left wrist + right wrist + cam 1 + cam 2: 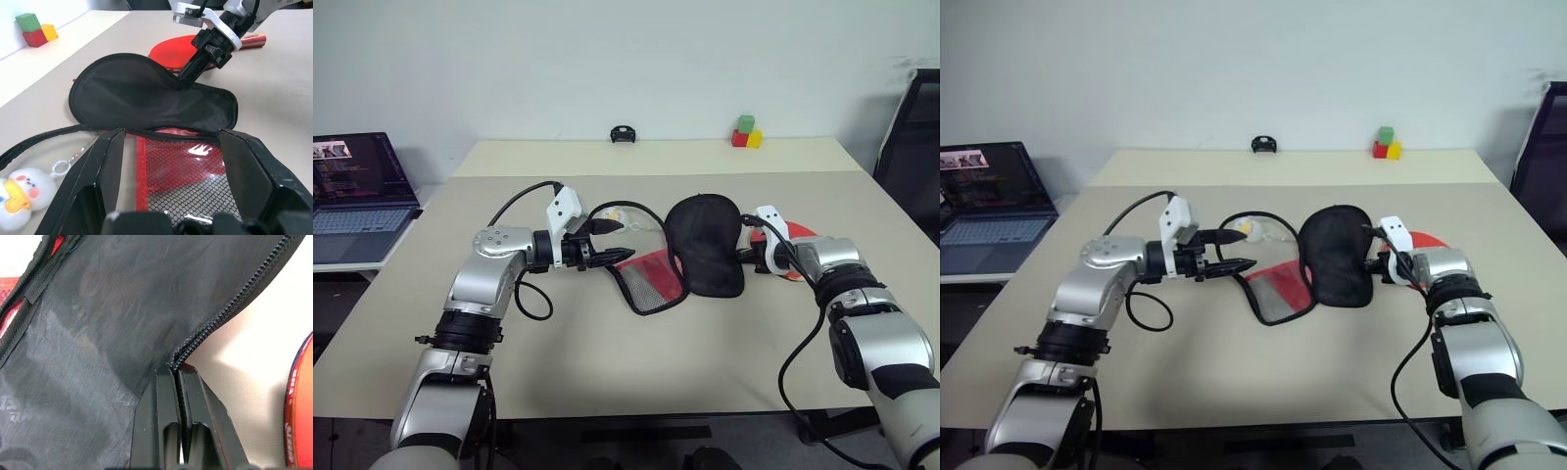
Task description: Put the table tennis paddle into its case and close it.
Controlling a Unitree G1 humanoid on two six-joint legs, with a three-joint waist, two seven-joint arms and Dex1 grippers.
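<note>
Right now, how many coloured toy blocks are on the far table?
3, clustered at the far table's back right edge: a green cube stacked on top, a red cube below left, a yellow cube below right. More behind may be hidden.

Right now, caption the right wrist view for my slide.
Right end effector shut on the case's zipper edge, paddle beside it on the table.
</note>
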